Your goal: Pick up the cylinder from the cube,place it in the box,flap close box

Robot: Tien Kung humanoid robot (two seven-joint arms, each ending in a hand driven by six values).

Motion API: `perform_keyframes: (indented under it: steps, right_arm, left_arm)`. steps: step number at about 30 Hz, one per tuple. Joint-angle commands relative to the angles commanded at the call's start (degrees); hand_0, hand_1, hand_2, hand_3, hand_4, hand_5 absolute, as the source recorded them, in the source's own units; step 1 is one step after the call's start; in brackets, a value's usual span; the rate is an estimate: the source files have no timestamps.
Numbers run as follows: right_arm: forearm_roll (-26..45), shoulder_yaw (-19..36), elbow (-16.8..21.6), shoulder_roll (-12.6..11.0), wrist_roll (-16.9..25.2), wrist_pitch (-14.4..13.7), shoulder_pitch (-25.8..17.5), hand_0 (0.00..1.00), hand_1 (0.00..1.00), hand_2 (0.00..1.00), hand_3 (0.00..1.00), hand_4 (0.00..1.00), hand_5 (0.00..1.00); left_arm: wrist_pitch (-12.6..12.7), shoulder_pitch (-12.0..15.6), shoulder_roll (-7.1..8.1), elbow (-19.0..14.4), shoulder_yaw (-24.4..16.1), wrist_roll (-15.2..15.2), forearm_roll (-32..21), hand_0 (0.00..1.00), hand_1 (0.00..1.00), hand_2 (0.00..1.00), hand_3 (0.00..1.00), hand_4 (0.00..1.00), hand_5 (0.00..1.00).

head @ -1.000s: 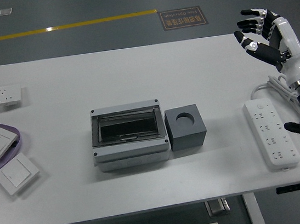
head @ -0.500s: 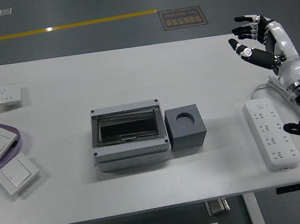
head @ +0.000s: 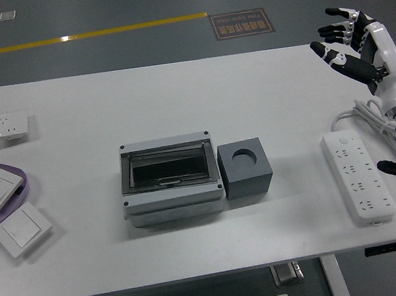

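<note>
Still near the worktop's (head: 177,99) far right corner, barely moved from where it was half a second ago: right hand (head: 344,34), fingers spread wide, holding nothing. At centre, grey cube (head: 244,168) touching the box (head: 169,175), round socket on top looking empty. No cylinder visible anywhere, perhaps inside the box already. Clear flap apparently down, task seemingly near done
</note>
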Motion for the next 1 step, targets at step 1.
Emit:
perform_keyframes:
  steps: [1]
  right_arm:
    - [-0.17,0.46,0.16,0.01,-0.36,0.25,-0.21,0.635,0.618,0.588,0.746,0.947,0.362]
  left_arm:
    - [-0.07,0.11,0.07,0.04,-0.04,-0.04,0.0,0.61,0.623,0.622,0.641,0.707,0.246]
